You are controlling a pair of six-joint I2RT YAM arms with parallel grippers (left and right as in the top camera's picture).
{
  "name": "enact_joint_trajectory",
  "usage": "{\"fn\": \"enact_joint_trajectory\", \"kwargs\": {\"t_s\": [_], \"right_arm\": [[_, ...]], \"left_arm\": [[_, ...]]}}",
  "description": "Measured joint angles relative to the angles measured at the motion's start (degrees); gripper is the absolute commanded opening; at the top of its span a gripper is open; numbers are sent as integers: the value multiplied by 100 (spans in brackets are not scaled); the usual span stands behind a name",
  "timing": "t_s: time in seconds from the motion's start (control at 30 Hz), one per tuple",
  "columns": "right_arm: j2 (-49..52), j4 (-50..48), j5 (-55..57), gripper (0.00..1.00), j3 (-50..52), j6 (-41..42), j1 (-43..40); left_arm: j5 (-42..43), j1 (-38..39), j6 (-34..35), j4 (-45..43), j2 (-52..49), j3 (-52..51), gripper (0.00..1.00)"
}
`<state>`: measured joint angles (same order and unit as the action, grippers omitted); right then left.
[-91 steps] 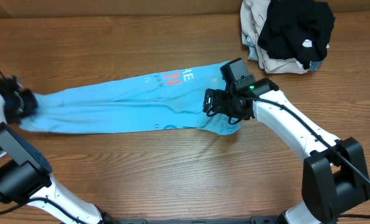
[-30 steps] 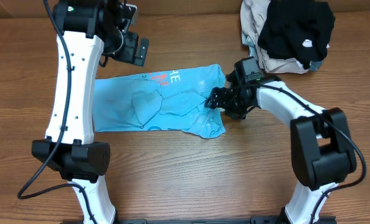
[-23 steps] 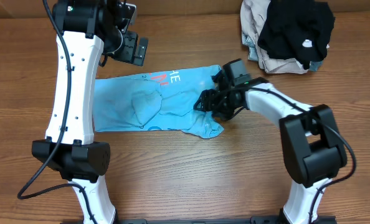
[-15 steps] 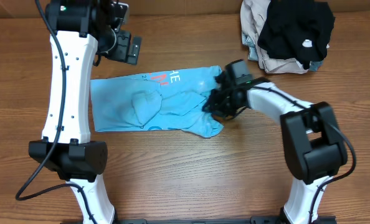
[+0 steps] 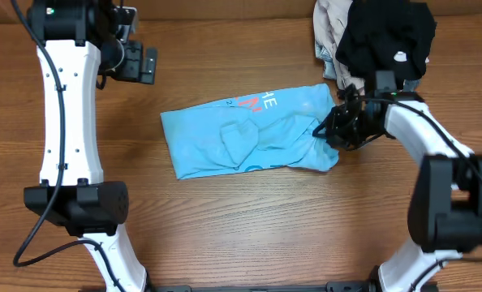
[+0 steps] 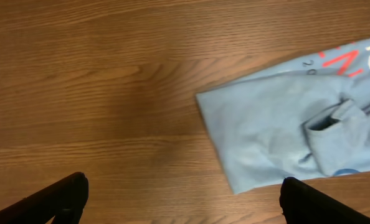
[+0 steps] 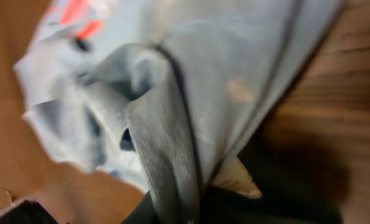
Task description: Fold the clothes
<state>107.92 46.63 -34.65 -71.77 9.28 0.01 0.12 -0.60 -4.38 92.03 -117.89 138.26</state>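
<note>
Overhead view, left side: my left arm stands tall from its base at the near edge of the wooden table and reaches toward the far left corner. The left gripper hangs above bare wood, well apart from the cloth. Its jaws are spread wide and hold nothing. The left wrist view confirms this, with one finger in each lower corner and table and the shirt's near-left corner between them.

Centre: the light-blue T-shirt lies flat on the table as a rumpled, partly folded band. Its left edge is straight and a loose fold sits in the middle. Lettering runs along its far edge. I read a red "N" followed by a white "HE"; the small print beside it is too small to read.

Right side: my right arm comes from its base at the near right, with the forearm angled inward and low. The right gripper sits at the shirt's right end, narrowed onto a bunch of its fabric. The blurred right wrist view shows a ribbed hem drawn down between the fingers.

Far right corner: a black garment with a small white mark lies on beige garments, near the right gripper but apart from the shirt.
</note>
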Motion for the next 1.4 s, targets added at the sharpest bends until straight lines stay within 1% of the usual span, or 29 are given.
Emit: {"fn": "enact_joint_trajectory", "kwargs": {"t_s": [0.13, 0.2, 0.23, 0.27, 0.37, 0.43, 0.5, 0.53, 0.57, 0.67, 0.8, 0.83, 0.87, 0.93, 0.97, 1.07, 1.13, 1.27, 1.4], "right_arm": [[-479, 273, -9, 17, -442, -48, 278], [-586, 251, 0, 21, -813, 9, 621], [-616, 74, 11, 21, -1058, 85, 970], [-640, -339, 85, 21, -1196, 258, 1456], [-616, -1097, 372, 22, -1248, 625, 2468], [-507, -1519, 514, 27, -1266, 850, 3220], [-319, -1801, 614, 36, -1281, 1016, 3807], [-254, -1875, 638, 40, -1283, 1058, 3965], [-28, -2009, 673, 42, -1287, 1152, 4360], [420, -1991, 745, 51, -1287, 1252, 4850], [551, -1585, 820, 54, -1300, 1303, 4911], [544, -1401, 848, 62, -1355, 1298, 4837], [544, -1180, 909, 66, -1445, 1285, 4697], [540, -914, 1021, 70, -1574, 1189, 4430], [529, -811, 1117, 75, -1628, 1139, 4253], [496, -498, 1655, 76, -1725, 990, 3689], [496, -391, 2024, 76, -1729, 968, 3517], [496, -321, 2798, 77, -1729, 933, 3362], [503, -133, 3215, 79, -1729, 922, 3213]], "left_arm": [[0, -138, -2, 15, 0, 0, 100], [0, -188, -2, 15, 0, 0, 100], [-2, -223, 0, 15, 0, 0, 100], [-4, -247, -2, 13, 0, 0, 100], [-17, -280, -2, 11, 0, 0, 100], [-20, -293, -2, 9, 0, 0, 100], [-20, -321, -2, 7, 0, 0, 100], [-20, -337, -2, 2, 0, 0, 100], [-20, -358, -2, -7, 0, 0, 100], [-20, -442, -2, -28, 0, 2, 100], [-20, -501, -2, -28, 0, 0, 100], [-22, -509, -2, -28, 0, 0, 100], [-22, -518, -2, -33, 0, 0, 100], [-22, -518, -2, -52, 0, 0, 100], [-22, -516, -2, -76, 0, 0, 100], [-22, -516, -2, -155, 0, 0, 100], [-22, -516, -2, -173, 0, 0, 100], [-22, -516, -2, -186, 0, 0, 100], [-20, -516, 0, -186, 0, 0, 100]]}}
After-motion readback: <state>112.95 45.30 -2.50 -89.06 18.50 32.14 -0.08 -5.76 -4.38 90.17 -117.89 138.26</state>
